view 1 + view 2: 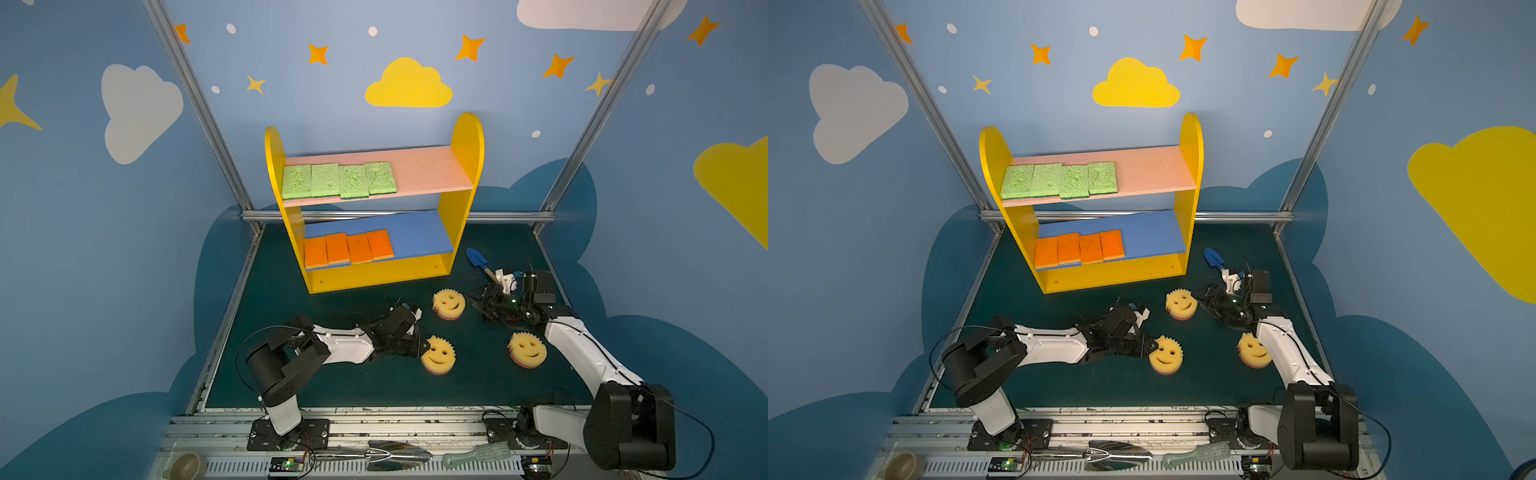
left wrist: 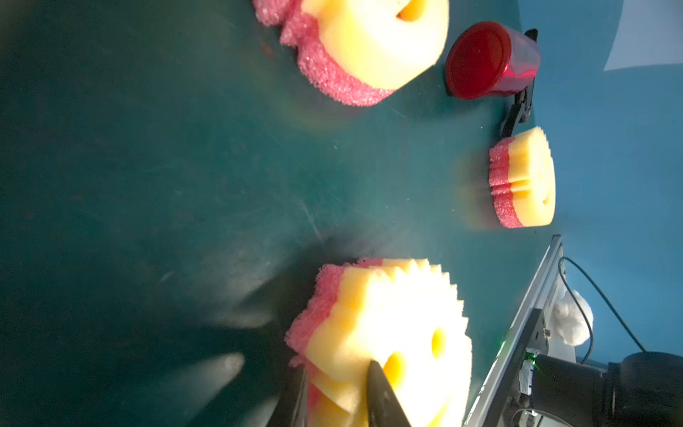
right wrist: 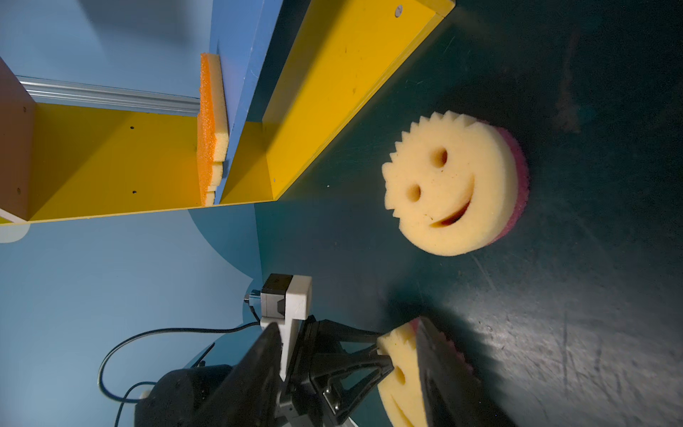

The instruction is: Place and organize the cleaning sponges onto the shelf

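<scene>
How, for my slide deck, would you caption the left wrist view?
Left fingers pinch a smiley sponge on the green table; two more sponges lie nearby.

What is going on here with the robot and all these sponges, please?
The robot is putting sponges on the shelf. Four green sponges sit on its pink board, four orange sponges on its blue board. Three smiley sponges lie on the table. The left end effector grips the edge of the nearest smiley sponge; the right end effector hangs open beside the smiley sponge closest to the shelf.
</scene>
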